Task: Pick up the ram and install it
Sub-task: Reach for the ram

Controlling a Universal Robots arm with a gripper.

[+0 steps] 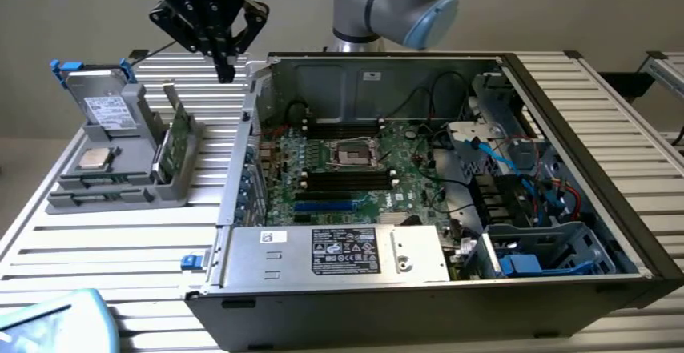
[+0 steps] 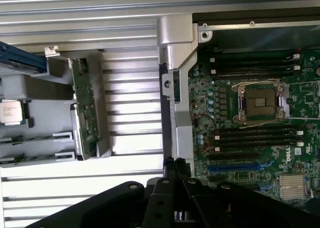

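The ram (image 1: 171, 138) is a thin green stick standing on edge in the front of a grey holder (image 1: 107, 189) on the slatted table, at the exterior view's left. In the wrist view the ram (image 2: 84, 111) shows edge-on in that holder. My gripper (image 1: 224, 71) hangs in the air above the table, behind the holder and beside the open computer case's left wall, well above the ram. Its black fingers are shut with nothing between them. The wrist view has the shut gripper (image 2: 174, 164) over the case wall. Black memory slots (image 1: 348, 179) (image 2: 257, 135) lie empty on the motherboard.
The open computer case (image 1: 630, 241) holds the motherboard (image 1: 412, 149), a processor socket (image 1: 351, 154), a power supply (image 1: 331, 250) and cables. The holder also carries a processor chip (image 1: 96, 158) and a hard drive (image 1: 107, 109). A pale blue object (image 1: 54, 325) lies at the front left corner.
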